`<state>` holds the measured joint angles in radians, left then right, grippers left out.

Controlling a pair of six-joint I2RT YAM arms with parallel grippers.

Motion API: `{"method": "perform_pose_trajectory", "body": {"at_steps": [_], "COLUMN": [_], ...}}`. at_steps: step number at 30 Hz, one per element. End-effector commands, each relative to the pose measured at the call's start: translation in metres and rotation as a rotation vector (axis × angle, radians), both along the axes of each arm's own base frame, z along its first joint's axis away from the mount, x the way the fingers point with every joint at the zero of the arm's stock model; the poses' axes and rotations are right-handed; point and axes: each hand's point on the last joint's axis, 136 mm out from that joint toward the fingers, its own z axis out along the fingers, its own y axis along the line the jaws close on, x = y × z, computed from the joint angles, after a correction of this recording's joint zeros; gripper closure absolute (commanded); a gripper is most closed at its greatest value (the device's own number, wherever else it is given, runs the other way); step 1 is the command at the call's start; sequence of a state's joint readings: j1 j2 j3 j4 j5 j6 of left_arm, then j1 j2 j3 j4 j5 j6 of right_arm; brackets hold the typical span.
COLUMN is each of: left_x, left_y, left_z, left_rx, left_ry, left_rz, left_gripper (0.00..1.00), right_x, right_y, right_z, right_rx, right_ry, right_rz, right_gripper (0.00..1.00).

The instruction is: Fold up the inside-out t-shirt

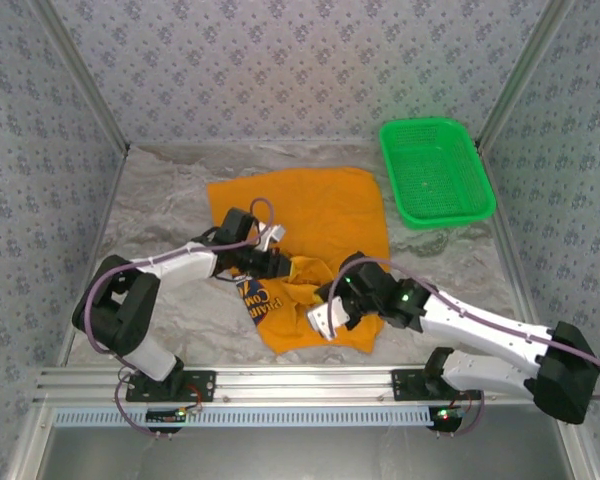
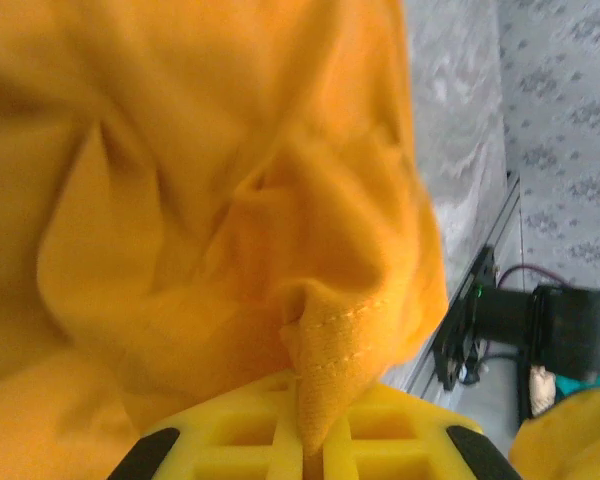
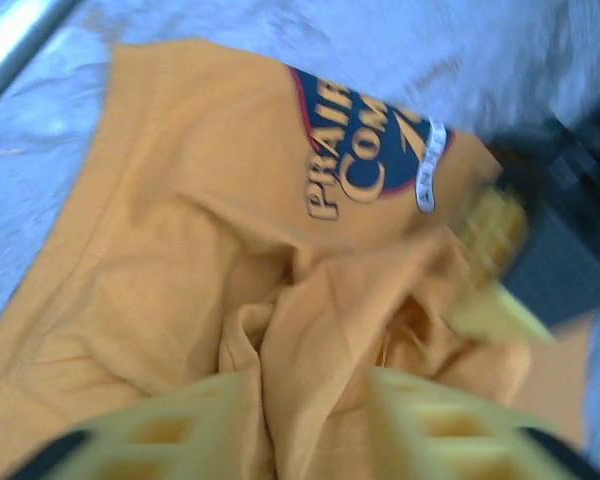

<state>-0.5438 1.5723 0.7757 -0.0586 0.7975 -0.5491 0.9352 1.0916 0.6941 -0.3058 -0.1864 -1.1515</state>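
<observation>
Orange short-sleeved cotton t-shirt lies mid-counter, with the far half spread flat and the near half bunched between both arms. Grey marbled counter is bare around it. Green plastic mesh basket sits apart at the far right corner, not touching the cloth.

Left pincer is clamped on a stitched hem edge of the t-shirt, the cloth pinched in the slot between its yellow pads. It is likely anchoring that edge so the fabric can be pulled out or turned. Right pincer sits on the near bunched part from the other side. Its yellow fingers stand apart with a ridge of cloth rising between them. Can't tell whether it presses on that ridge or just straddles it. Judgement: working from opposite sides looks meant to stretch or flip the crumpled half before any fold.

Dark blue chest print faces up just beside the left pincer, with a small white lettered banner at its edge.

Hard to read:
- **Right wrist view:** it is motion-blurred, the finger edges are smeared, and the left pincer there is a yellow smudge.
- **Left wrist view:** the folds give no clue whether the hem belongs to a sleeve, the bottom or the collar.
- **Top view:** the arms cover both grip points and the sleeves can't be told apart.
- **Print:** the lettering is cut off by folds.
- **Inside-out or not:** uncertain, though the readable print suggests the outside shows at that patch.
</observation>
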Motion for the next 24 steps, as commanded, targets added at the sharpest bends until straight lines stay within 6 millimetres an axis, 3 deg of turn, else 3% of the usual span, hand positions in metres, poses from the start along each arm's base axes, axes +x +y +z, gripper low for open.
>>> {"method": "perform_pose_trajectory", "body": {"at_steps": [1, 3, 5, 7, 9, 11, 13, 15, 19, 24], "left_x": [-0.024, -0.026, -0.023, -0.020, -0.016, -0.014, -0.013, -0.012, -0.015, -0.021], "left_y": [0.000, 0.004, 0.001, -0.006, -0.010, -0.014, -0.017, -0.019, -0.021, -0.021], "left_z": [0.000, -0.005, -0.001, 0.011, 0.022, 0.033, 0.043, 0.052, 0.063, 0.068], "left_rx": [-0.062, -0.046, -0.060, -0.108, -0.137, -0.158, -0.176, -0.189, -0.205, -0.195], "left_ry": [0.083, 0.098, 0.107, 0.104, 0.097, 0.097, 0.098, 0.098, 0.101, 0.092], "left_rz": [-0.001, 0.016, 0.020, 0.016, 0.017, 0.006, -0.009, -0.023, -0.045, -0.064], "left_gripper": [0.90, 0.90, 0.90, 0.90, 0.90, 0.90, 0.90, 0.90, 0.90, 0.91], "right_x": [0.052, 0.079, 0.094, 0.097, 0.092, 0.085, 0.079, 0.082, 0.103, 0.143], "right_y": [0.027, 0.031, 0.026, 0.023, 0.021, 0.018, 0.016, 0.008, 0.003, -0.011], "right_z": [0.042, 0.041, 0.028, 0.009, -0.008, -0.022, -0.030, -0.036, -0.037, -0.029], "right_rx": [0.297, 0.433, 0.519, 0.580, 0.599, 0.581, 0.562, 0.539, 0.538, 0.642], "right_ry": [0.176, 0.225, 0.301, 0.423, 0.517, 0.543, 0.509, 0.440, 0.362, 0.344], "right_rz": [-0.451, -0.706, -0.945, -1.096, -1.179, -1.215, -1.196, -1.210, -1.209, -1.338], "right_gripper": [0.48, 0.48, 0.52, 0.62, 0.64, 0.60, 0.50, 0.45, 0.44, 0.45]}}
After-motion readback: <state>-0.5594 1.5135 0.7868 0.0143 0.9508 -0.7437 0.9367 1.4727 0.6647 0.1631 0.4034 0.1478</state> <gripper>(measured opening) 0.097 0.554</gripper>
